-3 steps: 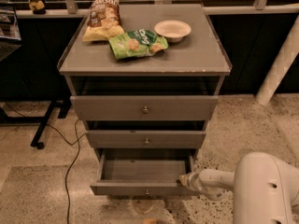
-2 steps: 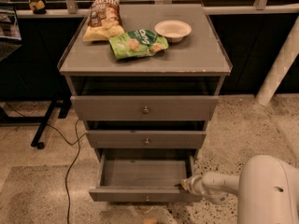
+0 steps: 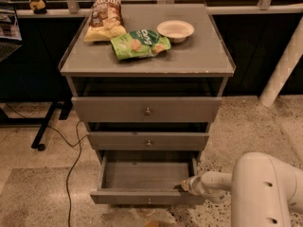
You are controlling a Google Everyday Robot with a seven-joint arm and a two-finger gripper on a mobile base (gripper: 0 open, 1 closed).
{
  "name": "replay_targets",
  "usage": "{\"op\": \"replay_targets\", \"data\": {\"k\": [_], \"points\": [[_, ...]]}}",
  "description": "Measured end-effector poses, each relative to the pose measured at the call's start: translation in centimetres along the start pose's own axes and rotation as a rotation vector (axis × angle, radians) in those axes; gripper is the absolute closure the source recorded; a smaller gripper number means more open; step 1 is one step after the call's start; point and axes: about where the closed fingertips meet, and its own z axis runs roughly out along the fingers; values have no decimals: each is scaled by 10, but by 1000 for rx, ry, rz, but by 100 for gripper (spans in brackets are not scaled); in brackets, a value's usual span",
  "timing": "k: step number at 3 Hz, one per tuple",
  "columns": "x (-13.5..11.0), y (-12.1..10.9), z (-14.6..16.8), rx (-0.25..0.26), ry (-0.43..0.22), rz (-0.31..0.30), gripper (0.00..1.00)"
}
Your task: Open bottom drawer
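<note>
The bottom drawer (image 3: 142,197) of the grey cabinet is pulled well out, showing its plain grey tray (image 3: 144,175) with nothing in it. Its small round knob (image 3: 149,201) sits low on the slim front. My gripper (image 3: 185,186) is at the drawer's front right corner, touching the top edge of the front panel from the right side. My white arm (image 3: 265,186) reaches in from the lower right. The mid-sized drawer (image 3: 147,141) and the tallest drawer (image 3: 147,110) above stand slightly out.
On the cabinet top (image 3: 199,56) lie a yellow snack bag (image 3: 105,19), a green chip bag (image 3: 139,42) and a white bowl (image 3: 175,30). A black cable (image 3: 71,164) trails on the floor at left. A white post (image 3: 284,65) stands at right.
The bottom drawer has slid further out toward the camera, and my gripper has moved with its right front corner. The other drawers have not moved.
</note>
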Motion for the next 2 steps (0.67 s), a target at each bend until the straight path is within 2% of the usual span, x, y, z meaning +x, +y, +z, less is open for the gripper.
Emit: {"op": "replay_targets", "data": {"k": [1,2], "points": [[17,5,12,-19,65,-5,100],[17,5,12,-19,65,-5,100]]}}
